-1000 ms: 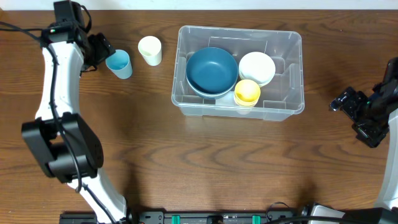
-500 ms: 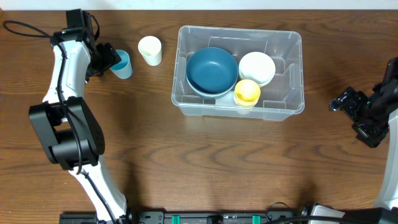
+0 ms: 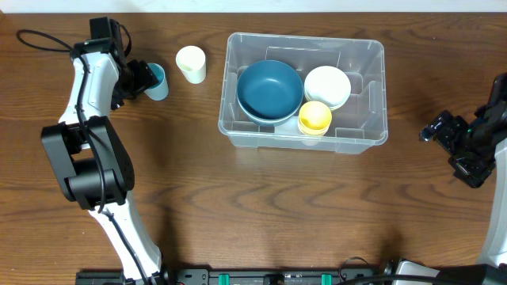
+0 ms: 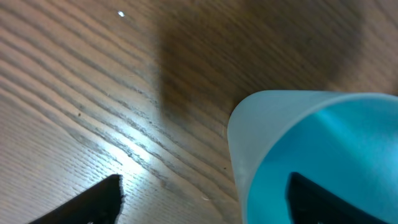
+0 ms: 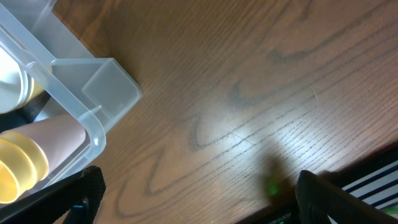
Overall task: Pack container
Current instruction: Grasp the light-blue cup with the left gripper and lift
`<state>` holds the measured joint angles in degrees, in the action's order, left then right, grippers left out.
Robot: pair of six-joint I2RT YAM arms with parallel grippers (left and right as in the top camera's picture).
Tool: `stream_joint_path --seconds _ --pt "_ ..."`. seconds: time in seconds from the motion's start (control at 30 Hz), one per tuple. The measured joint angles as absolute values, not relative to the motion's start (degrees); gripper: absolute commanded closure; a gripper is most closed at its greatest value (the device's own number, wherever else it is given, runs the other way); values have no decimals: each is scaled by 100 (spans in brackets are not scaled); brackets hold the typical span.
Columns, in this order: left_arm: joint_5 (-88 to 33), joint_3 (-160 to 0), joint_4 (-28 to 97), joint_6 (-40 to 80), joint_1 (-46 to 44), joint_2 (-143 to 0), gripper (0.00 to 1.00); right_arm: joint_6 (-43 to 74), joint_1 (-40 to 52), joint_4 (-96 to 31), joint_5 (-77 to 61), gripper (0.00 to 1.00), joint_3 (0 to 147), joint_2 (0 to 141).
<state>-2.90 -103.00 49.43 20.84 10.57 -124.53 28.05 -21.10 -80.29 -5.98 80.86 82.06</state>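
The clear plastic container (image 3: 305,38) stands right of centre. It holds a blue bowl (image 3: 269,89), a white bowl (image 3: 327,85) and a yellow cup (image 3: 314,117). A light blue cup (image 3: 158,81) and a cream cup (image 3: 191,63) stand on the table to its left. My left gripper (image 3: 142,77) is open at the blue cup. In the left wrist view (image 4: 205,199) one finger is inside the cup (image 4: 273,130) and the other is outside its wall. My right gripper (image 3: 447,150) is open and empty, right of the container.
The right wrist view shows the container's corner (image 5: 93,93), the yellow cup (image 5: 18,162) inside it and bare wood between my open fingers (image 5: 199,199). The table's far edge runs just behind the container and the cups.
My left gripper has moved right onto the blue cup, and its fingers now straddle the cup's wall. The right arm has not moved.
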Motion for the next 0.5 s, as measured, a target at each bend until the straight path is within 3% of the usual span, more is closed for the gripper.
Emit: stream_joint_path --seconds 0.37,0.5 --pt "-403 -10300 4897 1955 1055 -12453 34 2805 -2110 -8029 -598 1 8086 8206" --pt "-506 -10300 4847 1927 1055 -12545 46 2805 -2110 -8029 -598 1 8086 8206"
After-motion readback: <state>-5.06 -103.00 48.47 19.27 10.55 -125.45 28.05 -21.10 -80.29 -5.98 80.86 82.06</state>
